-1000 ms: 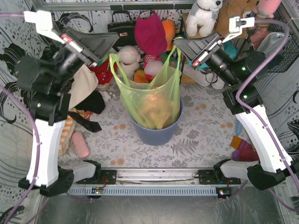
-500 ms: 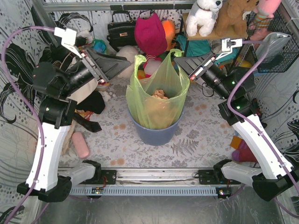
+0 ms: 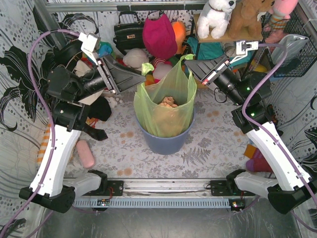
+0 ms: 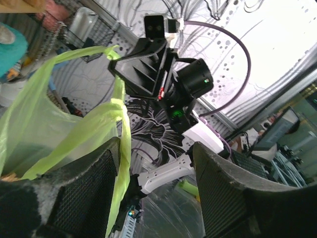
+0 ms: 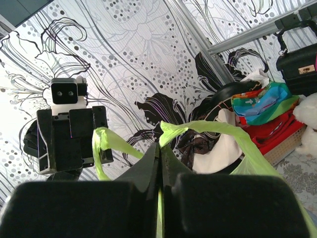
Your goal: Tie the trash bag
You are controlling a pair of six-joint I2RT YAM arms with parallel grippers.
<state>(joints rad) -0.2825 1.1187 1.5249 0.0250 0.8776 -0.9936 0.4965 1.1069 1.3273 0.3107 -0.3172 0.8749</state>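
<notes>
The light-green trash bag (image 3: 166,106) stands in a blue-grey bin (image 3: 166,143), with crumpled brown paper (image 3: 168,101) showing in its mouth. My right gripper (image 3: 189,51) is shut on the bag's right handle (image 5: 198,128) and holds it up; green plastic shows between the closed jaws (image 5: 159,154). My left gripper (image 3: 142,78) stands open at the bag's left rim. The left handle strip (image 4: 120,144) hangs slack along the inner face of one finger (image 4: 84,196) and is not pinched. That handle (image 5: 105,141) also droops in front of the left gripper in the right wrist view.
Plush toys, a black handbag (image 3: 130,30) and a magenta cloth (image 3: 159,34) crowd the back behind the bin. A pink object (image 3: 85,152) lies at the left. A wire basket (image 3: 293,49) hangs at the right. Patterned walls close in both sides.
My left gripper has opened and let go of the left handle, then moved right toward the bag. The bag, stretched before, has slackened. The right gripper keeps its grip, slightly lower.
</notes>
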